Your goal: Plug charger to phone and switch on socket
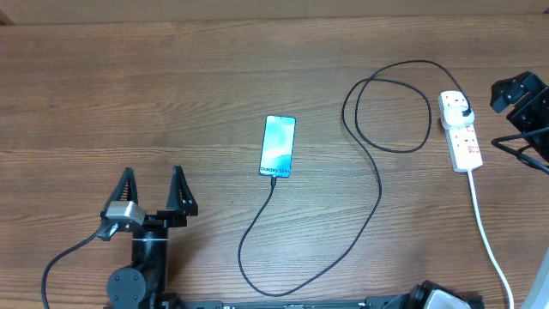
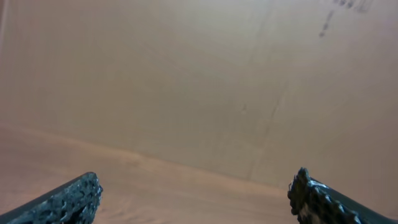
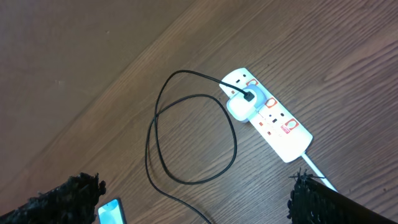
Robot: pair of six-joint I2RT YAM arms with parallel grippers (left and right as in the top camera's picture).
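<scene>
The phone (image 1: 278, 145) lies near the table's middle with its cyan screen lit; its corner shows in the right wrist view (image 3: 111, 213). The black charger cable (image 1: 377, 184) runs from the phone's near end, loops across the table and ends at a plug (image 1: 463, 110) seated in the white socket strip (image 1: 466, 144). In the right wrist view the cable (image 3: 186, 180) enters a white adapter (image 3: 240, 107) on the strip (image 3: 283, 134). My left gripper (image 1: 153, 187) is open and empty at the front left. My right gripper (image 3: 193, 208) is open and empty, raised over the strip's area (image 1: 520, 96).
The strip's thick white cord (image 1: 487, 240) runs toward the front right edge. The left wrist view shows only bare wooden table (image 2: 186, 193) and a beige wall (image 2: 186, 81) between the open fingers (image 2: 193, 200).
</scene>
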